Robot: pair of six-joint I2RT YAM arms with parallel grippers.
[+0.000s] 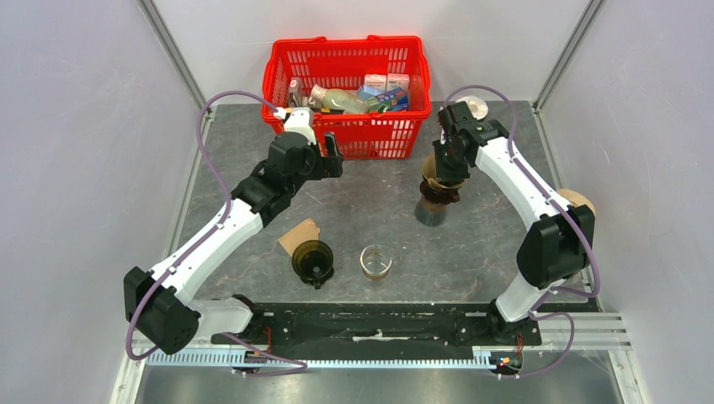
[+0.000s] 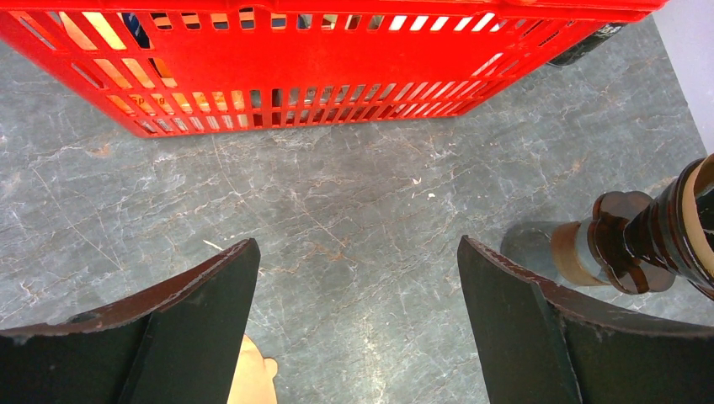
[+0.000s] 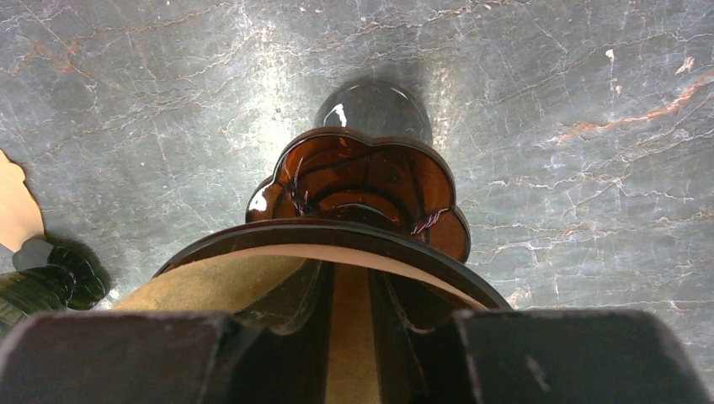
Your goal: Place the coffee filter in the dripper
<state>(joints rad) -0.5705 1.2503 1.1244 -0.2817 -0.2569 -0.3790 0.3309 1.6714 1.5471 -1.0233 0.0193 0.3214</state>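
An amber-brown dripper (image 1: 438,189) stands on a dark cup (image 1: 430,214) right of centre. A tan coffee filter (image 3: 202,290) lines its inside. My right gripper (image 1: 446,164) reaches down into the dripper. Its fingers (image 3: 295,295) are nearly together with a strip of filter between them, and its midpoint (image 3: 349,278) is inside the rim. The dripper also shows in the left wrist view (image 2: 648,236). My left gripper (image 1: 331,156) hovers open and empty in front of the basket, with bare table between its jaws (image 2: 358,252).
A red basket (image 1: 347,135) of groceries stands at the back. A second tan filter (image 1: 299,236) lies beside a dark green dripper (image 1: 313,259) near the front, with a small glass (image 1: 376,261) to their right. A white round lid (image 1: 473,107) lies at the back right.
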